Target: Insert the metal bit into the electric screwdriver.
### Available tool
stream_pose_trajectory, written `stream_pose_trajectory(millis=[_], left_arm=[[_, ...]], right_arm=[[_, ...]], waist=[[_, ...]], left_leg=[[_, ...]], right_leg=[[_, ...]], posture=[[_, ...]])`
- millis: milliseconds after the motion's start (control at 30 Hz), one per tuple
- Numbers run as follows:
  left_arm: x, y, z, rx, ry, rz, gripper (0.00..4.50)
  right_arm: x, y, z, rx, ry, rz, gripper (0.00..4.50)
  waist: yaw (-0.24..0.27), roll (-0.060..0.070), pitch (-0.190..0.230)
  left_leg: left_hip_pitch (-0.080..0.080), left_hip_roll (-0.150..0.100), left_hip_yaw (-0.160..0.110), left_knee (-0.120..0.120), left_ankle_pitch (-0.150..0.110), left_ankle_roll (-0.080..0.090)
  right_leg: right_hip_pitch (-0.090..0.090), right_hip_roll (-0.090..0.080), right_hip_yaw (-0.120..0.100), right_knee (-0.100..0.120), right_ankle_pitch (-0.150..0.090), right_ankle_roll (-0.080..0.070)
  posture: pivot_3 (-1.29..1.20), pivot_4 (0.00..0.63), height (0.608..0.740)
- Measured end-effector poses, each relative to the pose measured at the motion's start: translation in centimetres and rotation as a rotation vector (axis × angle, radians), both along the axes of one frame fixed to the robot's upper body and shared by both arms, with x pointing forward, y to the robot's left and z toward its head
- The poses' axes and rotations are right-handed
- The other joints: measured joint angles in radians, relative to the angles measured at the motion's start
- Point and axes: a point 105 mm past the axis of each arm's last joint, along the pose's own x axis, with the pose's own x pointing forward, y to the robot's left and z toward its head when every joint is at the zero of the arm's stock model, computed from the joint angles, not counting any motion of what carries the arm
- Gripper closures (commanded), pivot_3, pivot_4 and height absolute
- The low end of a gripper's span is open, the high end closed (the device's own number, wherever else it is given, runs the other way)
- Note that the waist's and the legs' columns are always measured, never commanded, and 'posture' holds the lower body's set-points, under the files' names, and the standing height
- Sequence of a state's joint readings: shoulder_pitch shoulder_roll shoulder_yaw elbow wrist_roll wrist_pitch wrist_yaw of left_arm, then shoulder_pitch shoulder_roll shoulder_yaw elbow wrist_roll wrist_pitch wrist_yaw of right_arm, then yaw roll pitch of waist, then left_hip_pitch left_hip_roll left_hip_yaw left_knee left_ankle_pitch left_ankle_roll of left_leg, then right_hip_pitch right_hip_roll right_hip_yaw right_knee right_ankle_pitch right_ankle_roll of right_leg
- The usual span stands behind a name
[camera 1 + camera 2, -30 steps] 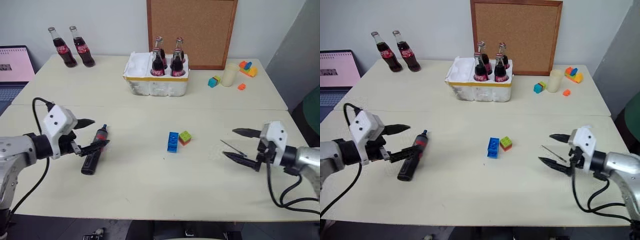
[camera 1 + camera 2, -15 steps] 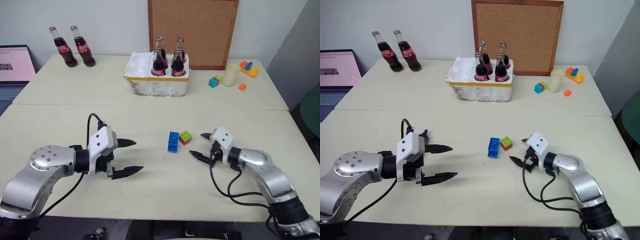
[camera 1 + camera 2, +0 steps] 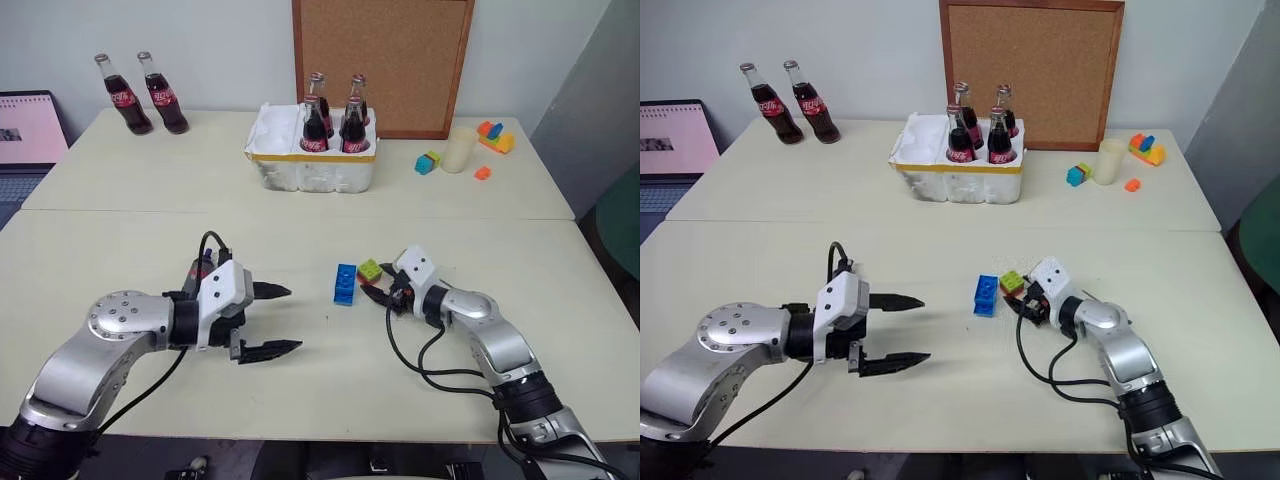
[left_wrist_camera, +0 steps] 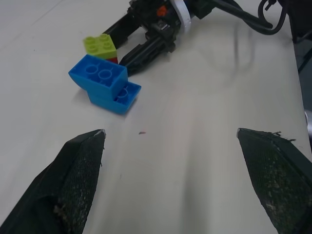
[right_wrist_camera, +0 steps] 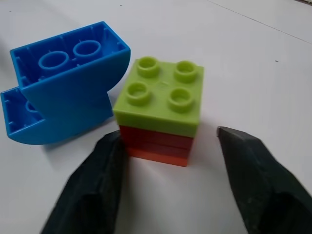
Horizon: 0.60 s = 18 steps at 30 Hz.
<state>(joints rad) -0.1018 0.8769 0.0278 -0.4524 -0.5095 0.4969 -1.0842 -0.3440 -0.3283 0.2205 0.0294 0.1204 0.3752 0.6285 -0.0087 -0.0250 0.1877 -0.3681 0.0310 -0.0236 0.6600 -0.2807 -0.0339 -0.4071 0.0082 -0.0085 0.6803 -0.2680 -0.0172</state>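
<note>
Two wide-spread fingers (image 4: 78, 175) of the left gripper (image 3: 287, 320) hang well above the surface (image 3: 300, 400), released and holding nothing, pointing across toward the bricks. The screwdriver (image 3: 200, 268) lies on the surface behind that gripper's white housing, well back from the fingertips. Just a dark end with some red peeks out, so I cannot tell how it is turned. The bit I cannot make out anywhere.

The right gripper (image 5: 169, 135) sits low at the middle of the surface, its fingers partly open. They straddle a green brick (image 5: 161, 95) stacked on a red brick (image 5: 156, 144). One finger (image 5: 97, 185) rests against the red brick's corner and the other stands a little apart, so nothing is clamped. A blue brick (image 5: 63, 97) lies upside down, close beside the green and red stack.

Bare surface stretches between the two grippers and down to the near edge. Beyond the bricks the open room runs to a white box (image 3: 310, 165) of bottles. A cup (image 3: 460, 150) and more small blocks sit at the far right corner.
</note>
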Motion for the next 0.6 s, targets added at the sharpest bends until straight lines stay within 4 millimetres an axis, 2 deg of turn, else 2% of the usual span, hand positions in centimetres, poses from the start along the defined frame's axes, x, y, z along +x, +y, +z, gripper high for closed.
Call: stream_pose_trajectory(millis=[100, 267, 367, 400, 433, 500, 600], left_arm=[[0.2, 0.0, 0.1, -0.005, -0.004, 0.001, 0.00], [0.3, -0.8, 0.1, -0.030, 0.000, -0.029, 0.00], [0.5, -1.7, 0.4, -0.056, -0.013, -0.052, 0.00], [0.8, -2.7, 0.8, -0.093, -0.031, -0.068, 0.00], [0.8, -3.0, 0.9, -0.103, -0.035, -0.074, 0.00], [1.1, -4.3, 1.1, -0.135, -0.044, -0.094, 0.00], [1.8, -7.1, 1.9, -0.208, -0.080, -0.134, 0.00]], right_arm=[[0.0, 0.0, 0.0, 0.003, -0.005, -0.001, 3.07], [-0.1, -0.4, 0.6, 0.014, -0.038, -0.026, 3.06], [-0.1, -2.0, 1.8, 0.023, -0.084, -0.085, 3.06], [-0.2, -4.1, 2.4, 0.018, -0.113, -0.152, 3.06], [-0.2, -4.8, 2.7, 0.014, -0.120, -0.176, 3.06], [0.1, -7.7, 3.3, -0.001, -0.150, -0.288, 3.06], [0.7, -12.8, 3.9, -0.007, -0.185, -0.527, 3.06]], waist=[[0.000, 0.000, 0.000], [0.000, 0.000, 0.000], [0.004, 0.000, 0.000], [0.010, 0.001, 0.000], [0.011, 0.001, 0.000], [0.009, 0.000, 0.000], [0.007, 0.000, 0.000]], left_leg=[[0.000, 0.000, 0.000, 0.000, 0.000, 0.000], [0.000, 0.000, 0.000, 0.000, 0.000, 0.000], [-0.001, 0.000, 0.000, 0.001, 0.000, 0.000], [-0.002, 0.000, 0.000, 0.001, 0.000, 0.000], [-0.002, -0.001, 0.000, 0.001, 0.000, 0.000], [-0.003, -0.001, 0.000, 0.002, 0.000, 0.000], [-0.003, -0.003, 0.001, 0.002, 0.000, 0.000]], right_leg=[[0.000, 0.000, 0.000, 0.000, 0.000, 0.000], [0.000, 0.000, 0.000, 0.000, 0.000, 0.000], [0.000, 0.000, 0.000, 0.000, 0.000, 0.000], [0.000, -0.001, -0.001, 0.000, 0.000, 0.000], [0.000, -0.001, -0.001, 0.000, 0.000, 0.000], [0.000, -0.001, 0.000, -0.001, 0.001, 0.002], [0.000, -0.001, 0.001, -0.001, 0.002, 0.003]], posture=[[0.00, 0.150, 0.740], [0.00, 0.150, 0.740], [0.00, 0.150, 0.740], [0.00, 0.150, 0.740], [0.00, 0.150, 0.740], [0.00, 0.150, 0.740], [0.00, 0.150, 0.740]])
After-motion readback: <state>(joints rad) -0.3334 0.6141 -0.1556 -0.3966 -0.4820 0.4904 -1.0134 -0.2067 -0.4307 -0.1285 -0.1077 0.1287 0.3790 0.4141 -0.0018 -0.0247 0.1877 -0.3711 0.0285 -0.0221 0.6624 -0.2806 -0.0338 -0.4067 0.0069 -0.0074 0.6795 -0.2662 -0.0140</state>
